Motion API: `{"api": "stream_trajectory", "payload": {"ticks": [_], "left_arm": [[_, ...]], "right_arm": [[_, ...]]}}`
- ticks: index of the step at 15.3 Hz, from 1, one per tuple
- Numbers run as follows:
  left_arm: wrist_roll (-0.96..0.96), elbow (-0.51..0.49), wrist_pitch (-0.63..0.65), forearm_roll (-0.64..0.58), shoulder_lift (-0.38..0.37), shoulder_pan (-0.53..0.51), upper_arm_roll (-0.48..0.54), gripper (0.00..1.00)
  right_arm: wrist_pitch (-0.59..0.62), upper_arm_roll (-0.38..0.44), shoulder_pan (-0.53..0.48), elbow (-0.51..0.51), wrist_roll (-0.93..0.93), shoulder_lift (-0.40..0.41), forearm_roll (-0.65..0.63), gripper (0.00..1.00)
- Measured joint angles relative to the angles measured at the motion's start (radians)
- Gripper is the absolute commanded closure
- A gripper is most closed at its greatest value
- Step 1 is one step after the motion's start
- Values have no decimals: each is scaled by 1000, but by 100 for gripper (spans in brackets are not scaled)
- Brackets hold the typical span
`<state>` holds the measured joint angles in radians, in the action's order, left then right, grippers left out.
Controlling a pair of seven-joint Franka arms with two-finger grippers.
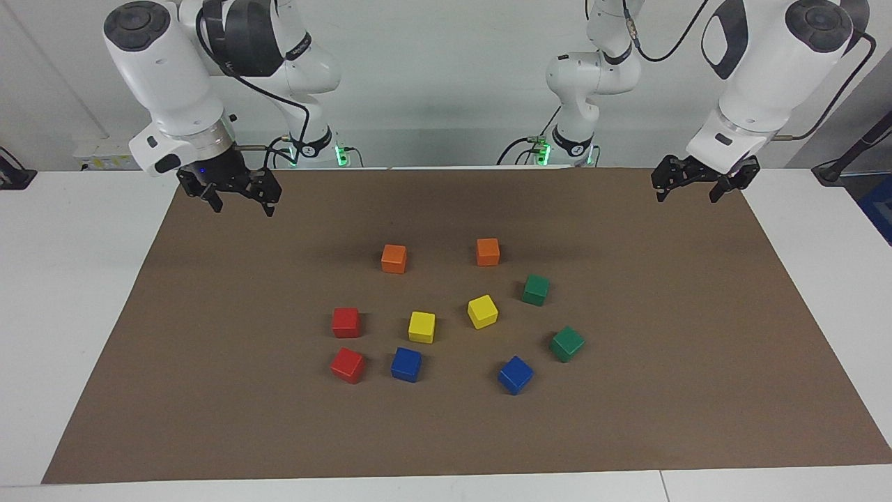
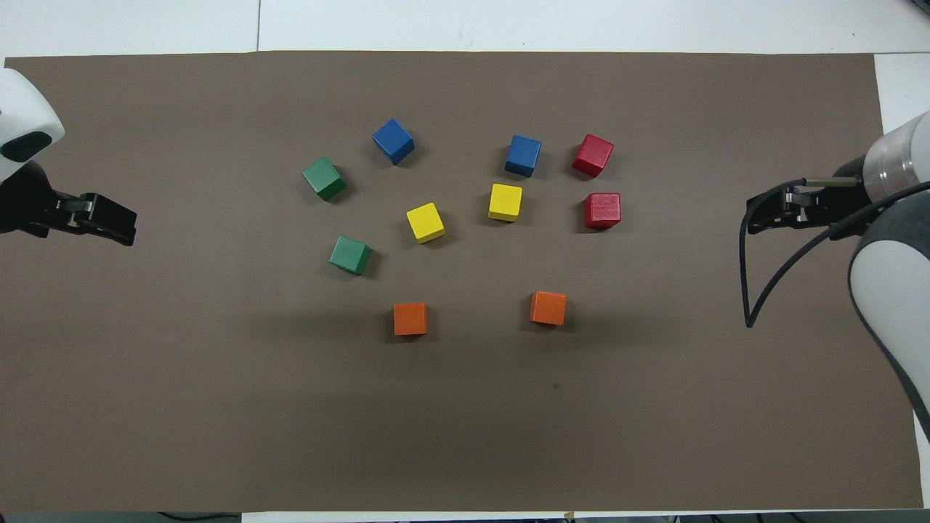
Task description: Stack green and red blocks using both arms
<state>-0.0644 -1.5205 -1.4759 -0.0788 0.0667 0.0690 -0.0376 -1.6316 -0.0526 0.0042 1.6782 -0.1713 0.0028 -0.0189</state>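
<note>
start, nothing stacked | green blocks [image 1: 535, 289] [image 1: 566, 343] mid-table toward left arm's end, red blocks [image 1: 345, 322] [image 1: 348, 364] toward right arm's: one pair per arm | left pincer [image 1: 693, 192], right pincer [image 1: 241, 203] wait apart, empty, over end edges

I see a brown mat [image 1: 209, 390] on the white table [image 1: 63, 279] — on it two orange cubes [image 1: 394, 259], two yellow cubes [image 1: 421, 327], two blue cubes [image 1: 406, 364], all apart.
</note>
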Motion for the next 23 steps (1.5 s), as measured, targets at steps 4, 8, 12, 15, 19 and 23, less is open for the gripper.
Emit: {"api": "stream_trajectory", "payload": {"ticks": [4, 8, 12, 15, 19, 23], "left_arm": [[0, 0, -14, 0, 0, 1, -1, 0], [0, 0, -50, 0, -1, 2, -4, 0], [0, -2, -50, 0, -7, 3, -8, 0], [55, -51, -108, 42, -27, 3, -11, 0], [230, -137, -243, 73, -18, 54, -21, 0], [516, -239, -447, 74, 92, 204, -27, 0]], "right_arm": [[0, 0, 0, 0, 0, 0, 0, 0], [-20, 1, -5, 0, 0, 0, 0, 0], [-35, 2, -27, 0, 0, 0, 1, 0], [-68, -3, -24, 9, -9, 0, 3, 0], [-179, -12, 48, 55, -164, 41, 7, 0], [-377, -17, 148, 74, -326, 182, 6, 0]]}}
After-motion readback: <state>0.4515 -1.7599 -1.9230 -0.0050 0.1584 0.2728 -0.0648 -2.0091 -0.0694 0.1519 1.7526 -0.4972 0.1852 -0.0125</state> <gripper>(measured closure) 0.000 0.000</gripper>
